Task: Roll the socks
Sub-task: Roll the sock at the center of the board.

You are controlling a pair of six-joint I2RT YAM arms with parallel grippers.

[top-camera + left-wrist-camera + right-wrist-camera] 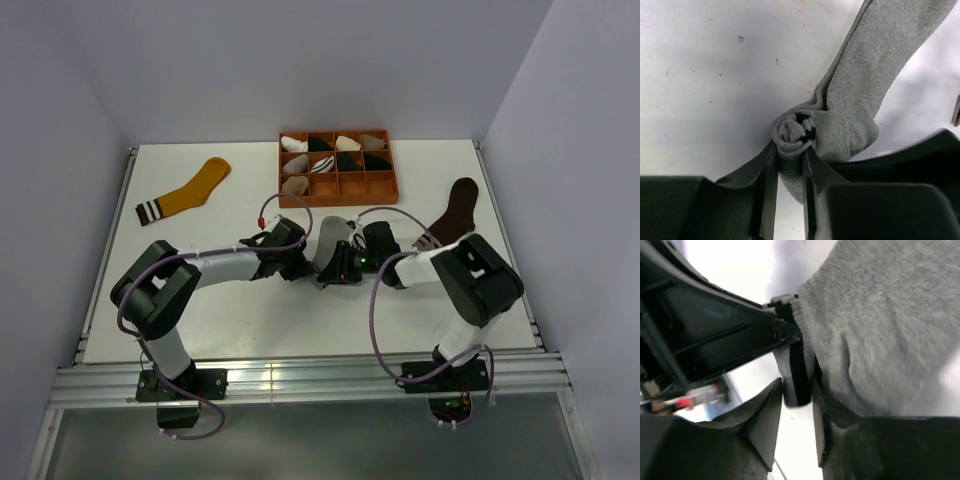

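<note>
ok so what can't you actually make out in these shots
- top view: the grey sock's rolled end, under the left hand
- top view: the dark brown sock's cuff, partly behind the right arm
- right wrist view: whether the right hand grips the sock or only flanks it, blurred
- left wrist view: the sock's far end, cut off by the top edge
- top view: bundles in the orange tray, too small

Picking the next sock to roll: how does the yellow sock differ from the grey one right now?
The yellow sock lies stretched out flat; the grey sock is rolled up at one end. The yellow sock sits alone at the far left of the table, untouched; the grey sock is in the middle, its rolled end pinched by the left hand. Both have dark-striped cuffs.
</note>
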